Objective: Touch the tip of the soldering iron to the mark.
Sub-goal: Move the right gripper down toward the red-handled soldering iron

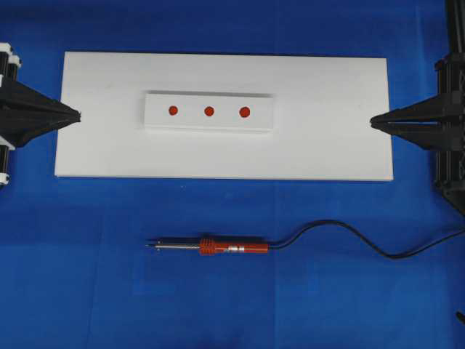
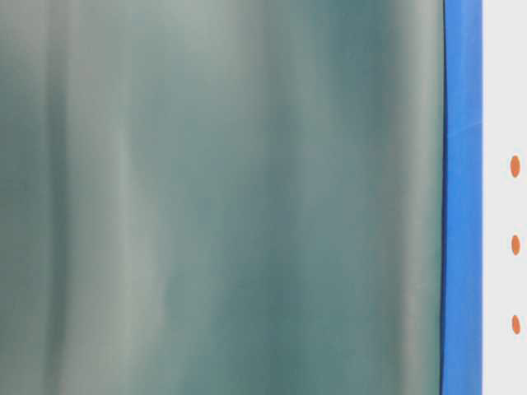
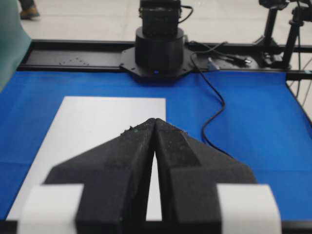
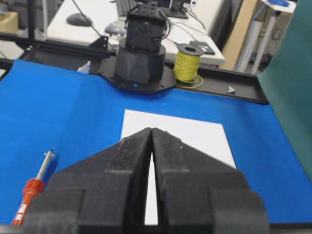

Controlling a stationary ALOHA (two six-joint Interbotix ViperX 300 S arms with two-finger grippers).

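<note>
The soldering iron (image 1: 234,248) lies flat on the blue cloth near the front, its orange-red handle in the middle and its tip (image 1: 148,244) pointing left; part of it shows at the lower left of the right wrist view (image 4: 30,194). Three red marks (image 1: 208,111) sit in a row on a raised white block (image 1: 209,125) on the white board (image 1: 334,145). My left gripper (image 1: 77,114) rests shut at the board's left edge, holding nothing. At the board's right edge my right gripper (image 1: 373,121) is shut and empty too. Both are far from the iron.
The iron's black cord (image 1: 341,233) curves right across the cloth to the right edge. The other arm's base (image 3: 158,48) stands beyond the board's far end. A spool of yellow wire (image 4: 187,63) sits behind the cloth. A green sheet (image 2: 222,197) fills most of the table-level view.
</note>
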